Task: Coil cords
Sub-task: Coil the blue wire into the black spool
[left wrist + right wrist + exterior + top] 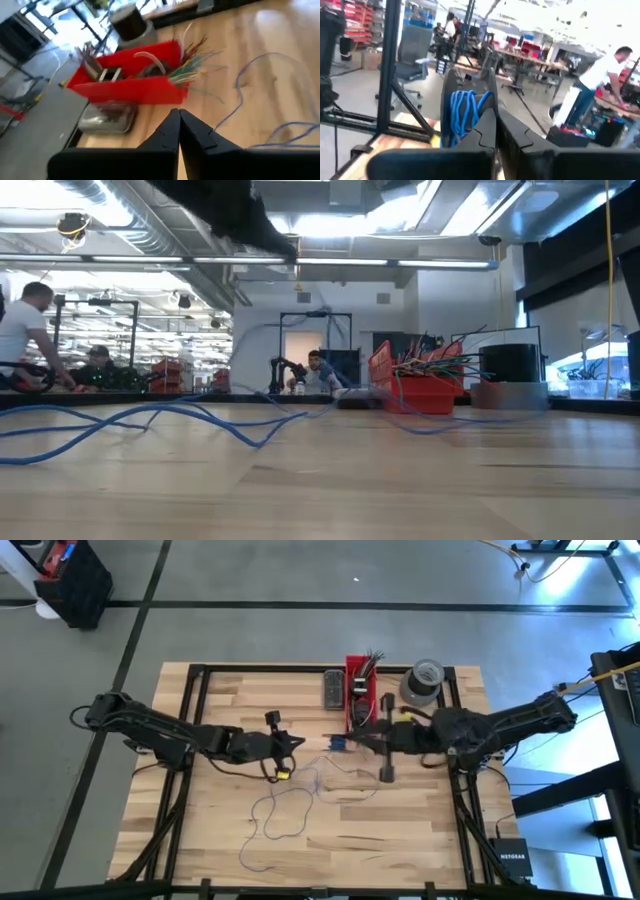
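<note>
A thin blue-purple cord lies in loose loops (280,810) on the wooden table, and also shows in the low view (150,418) and the left wrist view (240,85). One end is wound into a small blue coil (337,743) between the two grippers, above the table. My right gripper (350,740) is shut, with the coil (467,112) right at its fingertips. My left gripper (298,743) is shut and empty (179,116), just left of the coil. Both are near the table's middle. My right gripper comes level from the table's right side and has the blue coil (479,117) at its fingertips. The coil hangs clear of the table. A strand runs down from it to the loops (318,780). The fingers themselves hide the exact place of the pinch.
A red bin (360,690) with multicoloured wire ends stands at the far middle. A grey tape roll (422,682) is to its right and a small clear box (332,688) to its left. Bare wood lies toward the near edge. People stand in the room behind.
</note>
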Controlling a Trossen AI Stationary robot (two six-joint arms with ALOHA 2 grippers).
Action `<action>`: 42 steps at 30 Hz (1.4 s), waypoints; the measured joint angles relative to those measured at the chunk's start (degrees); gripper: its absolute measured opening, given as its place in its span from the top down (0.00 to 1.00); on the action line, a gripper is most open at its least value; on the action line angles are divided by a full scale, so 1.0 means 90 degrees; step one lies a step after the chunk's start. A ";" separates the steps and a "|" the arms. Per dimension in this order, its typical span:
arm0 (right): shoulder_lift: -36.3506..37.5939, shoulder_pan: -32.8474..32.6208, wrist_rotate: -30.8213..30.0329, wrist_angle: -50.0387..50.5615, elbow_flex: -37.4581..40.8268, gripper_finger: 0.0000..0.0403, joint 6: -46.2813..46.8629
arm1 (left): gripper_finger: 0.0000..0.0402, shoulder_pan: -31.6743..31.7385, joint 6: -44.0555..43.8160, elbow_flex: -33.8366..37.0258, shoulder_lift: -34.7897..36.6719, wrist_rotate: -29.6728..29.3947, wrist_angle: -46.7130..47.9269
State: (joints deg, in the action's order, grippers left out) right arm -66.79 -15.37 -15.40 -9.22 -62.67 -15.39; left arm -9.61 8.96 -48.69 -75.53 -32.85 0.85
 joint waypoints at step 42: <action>0.0068 -0.0040 -0.0573 0.0374 0.0060 0.98 -0.0180 | 0.63 0.0494 -0.1102 -0.0520 -0.2113 0.3583 -0.3292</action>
State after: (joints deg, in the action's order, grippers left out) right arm -66.17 -15.74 -20.56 -5.86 -62.13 -17.02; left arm -5.17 -0.95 -53.36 -94.54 -0.60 -28.78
